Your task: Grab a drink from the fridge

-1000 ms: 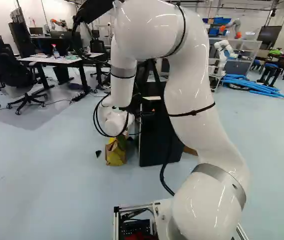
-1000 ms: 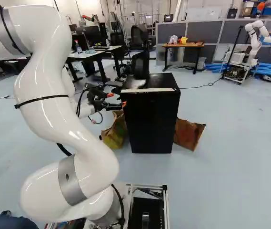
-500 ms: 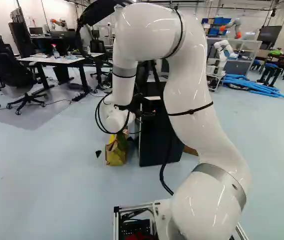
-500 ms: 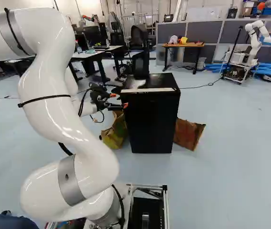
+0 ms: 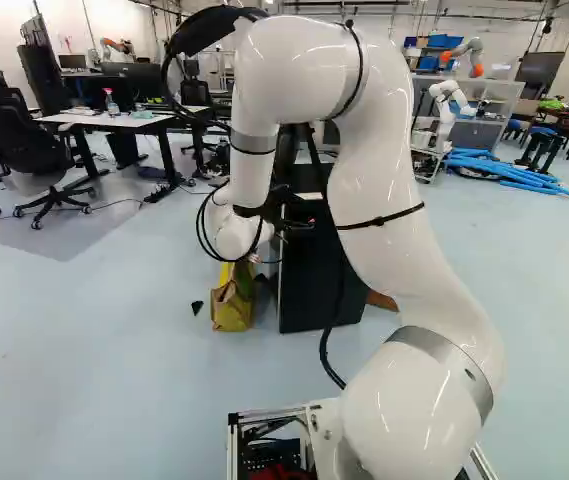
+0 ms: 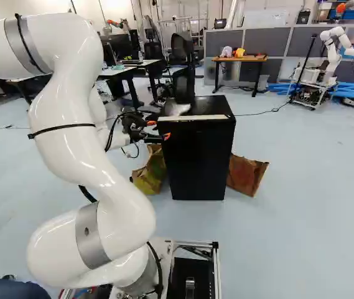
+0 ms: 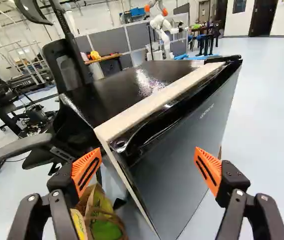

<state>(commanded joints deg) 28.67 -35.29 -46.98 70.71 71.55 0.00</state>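
We locate the fridge (image 6: 198,162) upright on the floor (image 6: 307,224). Our claw (image 6: 159,129) is positioned near the fridge's upper left corner in the right base view, fingers apart. In the wrist view, this corner lies ahead, between the fingers. One paper bag (image 6: 150,177) is left of the fridge, another bag (image 6: 246,175) right of it.

The pale floor (image 6: 307,212) carries a black fridge (image 6: 198,162), yellowish bag (image 6: 150,174) and brown bag (image 6: 246,174).
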